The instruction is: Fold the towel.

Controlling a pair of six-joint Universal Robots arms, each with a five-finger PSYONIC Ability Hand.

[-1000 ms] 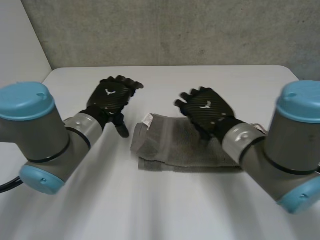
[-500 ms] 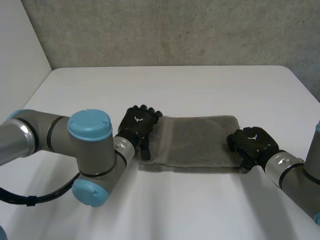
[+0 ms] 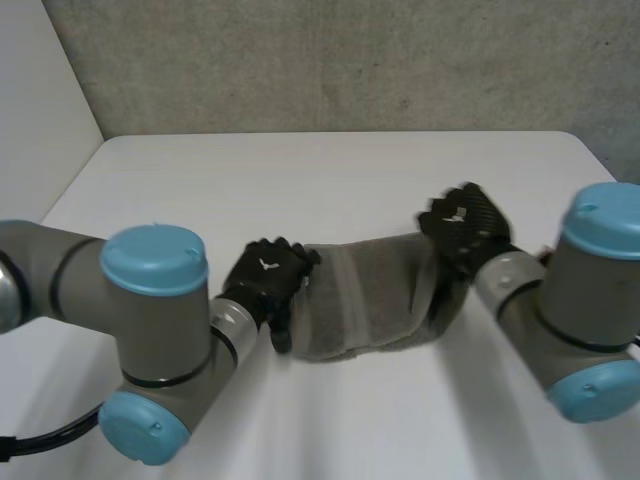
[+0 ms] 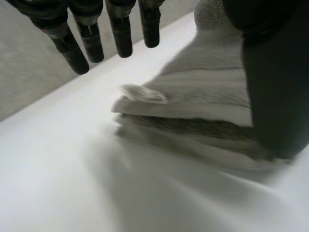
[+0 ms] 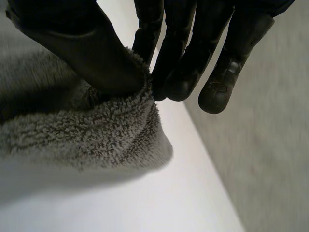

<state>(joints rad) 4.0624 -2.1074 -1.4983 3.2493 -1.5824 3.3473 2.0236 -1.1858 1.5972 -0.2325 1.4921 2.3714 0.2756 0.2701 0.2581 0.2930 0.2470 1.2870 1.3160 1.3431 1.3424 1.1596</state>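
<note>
- On the white counter (image 3: 330, 180) the grey towel (image 3: 365, 300) lies as a long band across the space in front of me. Its right end is raised clear of the surface and the rest lies flat.
- My right hand (image 3: 465, 222) has that raised end. In the right wrist view my thumb (image 5: 87, 48) and fingers (image 5: 178, 58) are closed together, with the towel's fluffy edge pinched between them.
- My left hand (image 3: 268, 280) sits at the towel's left end. The fingers (image 4: 120, 34) are straight and spread above the counter and grip nothing, and the thumb looks to rest on the layered edge near a small white label (image 4: 142, 93).
- I judge the fold in half lengthwise to be under way, and not yet laid.
- Next I should carry the pinched end over towards the left end, keeping the cloth taut enough not to bunch, then match the edges before I let go.
- My own left hand sits where the folded end should land, so it will need to give way while steadying the lower layer.
- Only the grey wall (image 3: 330, 60) stands behind, well apart.
</note>
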